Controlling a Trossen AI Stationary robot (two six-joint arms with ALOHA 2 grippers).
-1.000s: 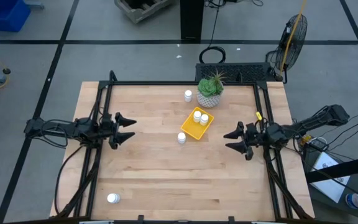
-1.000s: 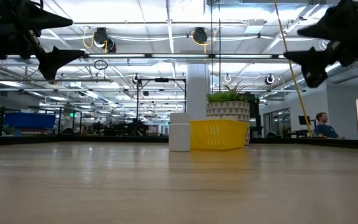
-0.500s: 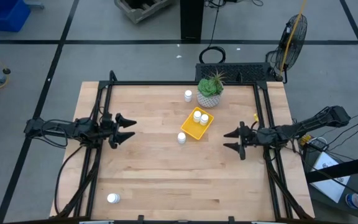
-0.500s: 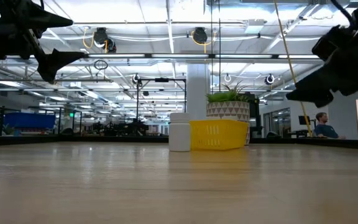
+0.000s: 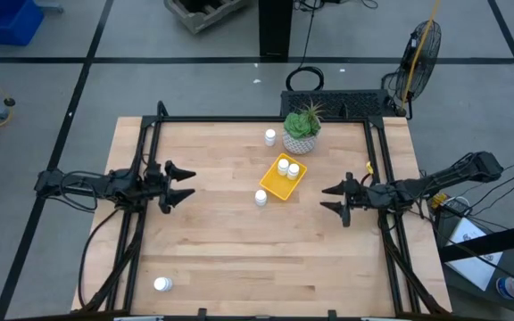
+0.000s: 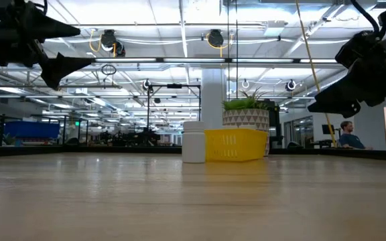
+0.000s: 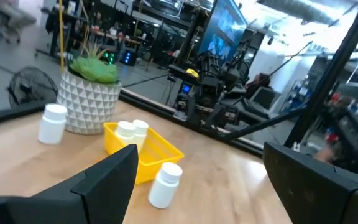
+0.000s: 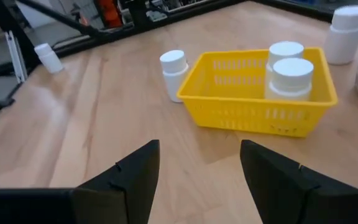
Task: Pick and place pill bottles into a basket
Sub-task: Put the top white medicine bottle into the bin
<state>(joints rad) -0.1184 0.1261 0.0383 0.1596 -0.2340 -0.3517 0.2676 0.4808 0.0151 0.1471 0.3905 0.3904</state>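
We see both arms stretched low and level over the wooden table (image 5: 239, 250), pointing inward. The left gripper (image 5: 186, 183) hangs at the left edge, fingers spread and empty. The right gripper (image 5: 327, 198) sits right of the basket (image 5: 275, 187), its fingers also released, holding nothing.

The yellow basket lies at mid-table with two pill bottles (image 8: 284, 71) standing inside. A third bottle (image 5: 261, 198) stands upright just beside the basket's near-left corner. A fourth bottle (image 5: 269, 137) stands at the far side, left of the potted plant (image 5: 301, 129). A fifth bottle (image 5: 161, 284) stands in the near-left corner.

Beyond the table there is a floor fan (image 5: 423, 45) on grey flooring, and a seated person (image 6: 348, 136) shows far off in the room.
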